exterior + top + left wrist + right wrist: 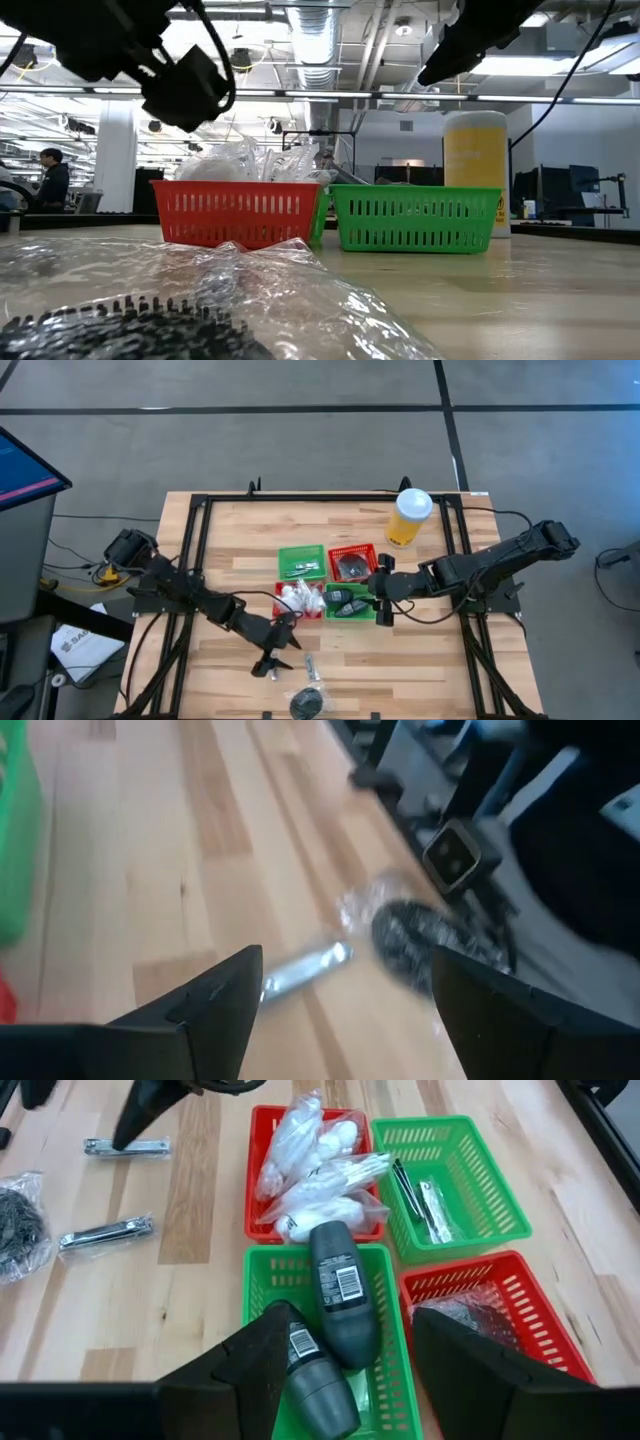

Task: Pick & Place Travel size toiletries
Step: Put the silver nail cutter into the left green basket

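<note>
floor (300, 430): grey, dark seams | ceiling ducts (320, 20) | monitor (25, 470)

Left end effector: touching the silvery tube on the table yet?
Apart. The left wrist view shows the left end effector open above the silvery tube, with bare table visible between the fingers.

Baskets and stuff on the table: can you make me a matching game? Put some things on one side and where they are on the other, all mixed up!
Things:
1. white packets
2. dark grey bottles
3. yellow cup
4. loose dark disc

Places:
A. standing upright on the table
B. in a green basket
C. lying flat on the bare wood
D. in a red basket

Pairs: 1-D, 2-B, 3-A, 4-C
</note>
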You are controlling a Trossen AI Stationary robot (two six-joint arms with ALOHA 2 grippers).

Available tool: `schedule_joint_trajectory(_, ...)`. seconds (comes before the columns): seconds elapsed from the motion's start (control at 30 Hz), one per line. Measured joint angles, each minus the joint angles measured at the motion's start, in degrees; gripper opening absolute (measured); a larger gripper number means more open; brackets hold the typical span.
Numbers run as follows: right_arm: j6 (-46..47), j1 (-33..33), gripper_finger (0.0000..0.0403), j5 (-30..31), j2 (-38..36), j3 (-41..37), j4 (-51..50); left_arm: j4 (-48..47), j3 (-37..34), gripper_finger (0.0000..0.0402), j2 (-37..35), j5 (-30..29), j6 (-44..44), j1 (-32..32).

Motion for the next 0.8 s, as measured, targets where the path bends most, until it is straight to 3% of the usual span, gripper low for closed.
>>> schedule_joint_trajectory(0.23,0.0,0.0,0.019,0.0,0.0,0.0,-0.1,-21.9,8.7,0.0252,0.0,-3.4,0.6,-1.9)
schedule_joint_trajectory(0.4,0.0,0.0,0.0182,0.0,0.0,0.0,-0.2,-31.5,13.1,0.0232,0.0,-3.6,0.7,-3.0)
schedule_joint_trajectory(0.8,-0.1,0.0,0.0169,0.0,0.0,0.0,-0.4,-38.3,18.1,0.0219,2.0,-3.3,4.1,-6.3)
